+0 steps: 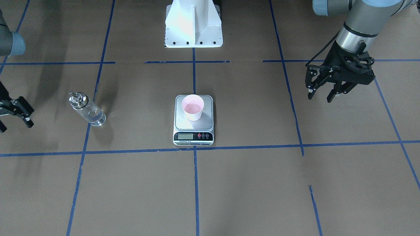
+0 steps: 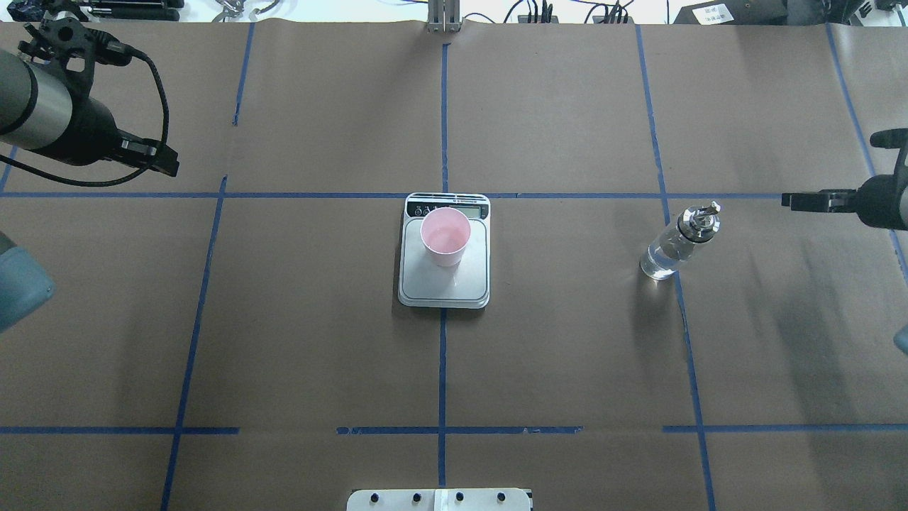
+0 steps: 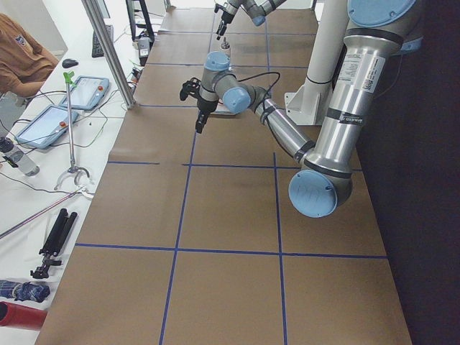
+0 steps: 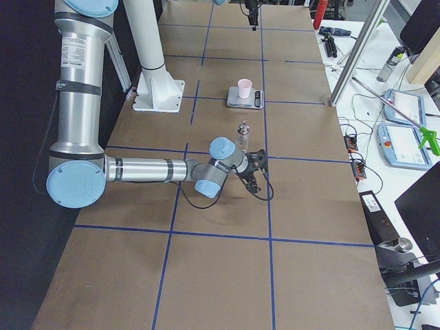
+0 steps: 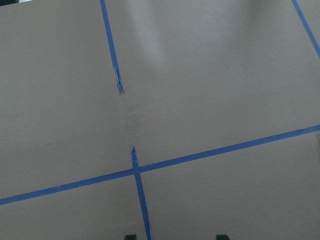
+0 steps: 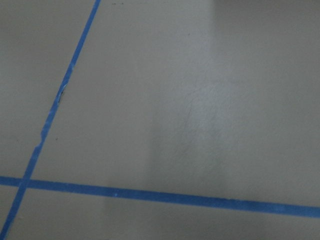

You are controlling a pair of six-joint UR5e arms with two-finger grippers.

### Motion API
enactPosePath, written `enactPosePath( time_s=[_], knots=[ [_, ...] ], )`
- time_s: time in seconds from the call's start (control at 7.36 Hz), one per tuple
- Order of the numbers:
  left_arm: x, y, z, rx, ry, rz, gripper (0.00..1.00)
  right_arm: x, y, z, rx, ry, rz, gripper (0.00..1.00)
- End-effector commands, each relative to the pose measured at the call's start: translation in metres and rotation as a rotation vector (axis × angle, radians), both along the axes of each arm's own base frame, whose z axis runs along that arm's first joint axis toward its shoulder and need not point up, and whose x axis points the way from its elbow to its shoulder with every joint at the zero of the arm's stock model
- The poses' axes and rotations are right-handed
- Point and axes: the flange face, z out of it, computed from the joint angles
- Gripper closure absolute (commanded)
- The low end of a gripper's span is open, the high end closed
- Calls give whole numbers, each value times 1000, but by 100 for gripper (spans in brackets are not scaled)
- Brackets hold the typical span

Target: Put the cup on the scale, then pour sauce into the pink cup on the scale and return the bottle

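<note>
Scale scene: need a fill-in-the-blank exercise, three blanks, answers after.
The pink cup stands on the ____.
The bottle stands on the table, on the robot's ____ side.
The left end effector holds nothing and is ____.
Missing words: scale; right; open.

Left tool (image 1: pixel 320 97): fingers spread, nothing gripped, pointing downward from a tilted wrist. Right tool (image 1: pixel 15 125): fingers spread, nothing gripped, held low, forearm nearly horizontal. The two arms stand well apart, each on its own side.
</note>
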Motion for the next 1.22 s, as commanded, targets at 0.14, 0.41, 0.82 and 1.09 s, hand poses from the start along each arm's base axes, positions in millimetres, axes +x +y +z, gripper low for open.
enactPosePath(
  time_s=[0.14, 0.41, 0.82, 1.09],
  knots=[
    [-42, -42, 66, 17, 0, 61, 39, 105, -42, 12, -43, 81, -244, 0],
    [-140, -89, 154, -2, 77, 186, 38, 146, -38, 38, -46, 142, -398, 0],
    [-194, -79, 243, -144, 37, 121, 0, 183, -25, 61, -101, 189, -536, 0],
    [-253, -78, 289, -63, -66, 190, 0, 203, -16, 55, -165, 175, -546, 0]
  ],
)
